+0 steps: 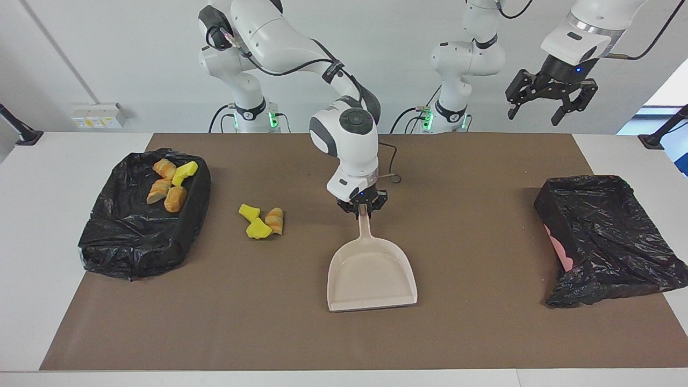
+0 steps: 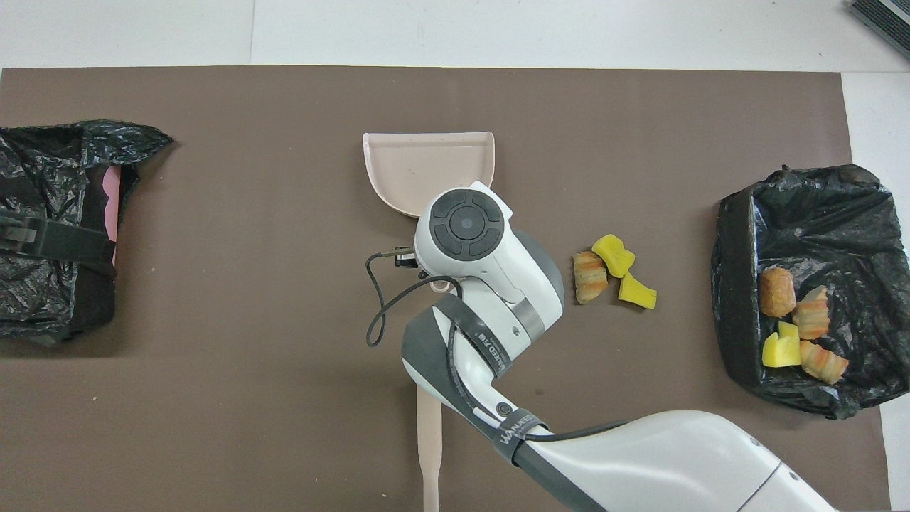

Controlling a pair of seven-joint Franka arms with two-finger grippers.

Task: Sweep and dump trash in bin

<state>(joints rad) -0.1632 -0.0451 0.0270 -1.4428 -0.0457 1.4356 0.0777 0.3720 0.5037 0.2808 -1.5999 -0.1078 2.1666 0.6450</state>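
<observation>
The beige dustpan [image 1: 372, 271] lies flat on the brown mat in the middle of the table, its mouth away from the robots; it also shows in the overhead view [image 2: 426, 167]. My right gripper [image 1: 364, 210] is opening at the dustpan's handle. The pan holds nothing. Three trash chunks [image 1: 262, 221], yellow and orange-striped [image 2: 613, 274], lie on the mat beside the pan toward the right arm's end. Several more chunks [image 1: 167, 185] lie in the black-lined bin [image 1: 123, 252] at that end. My left gripper [image 1: 537, 115] is open and empty, raised high over the left arm's end.
A second black-lined bin [image 1: 618, 242] with a pink wall showing stands at the left arm's end [image 2: 43, 306]. A beige stick-like handle [image 2: 429, 455] lies on the mat nearer to the robots than the dustpan.
</observation>
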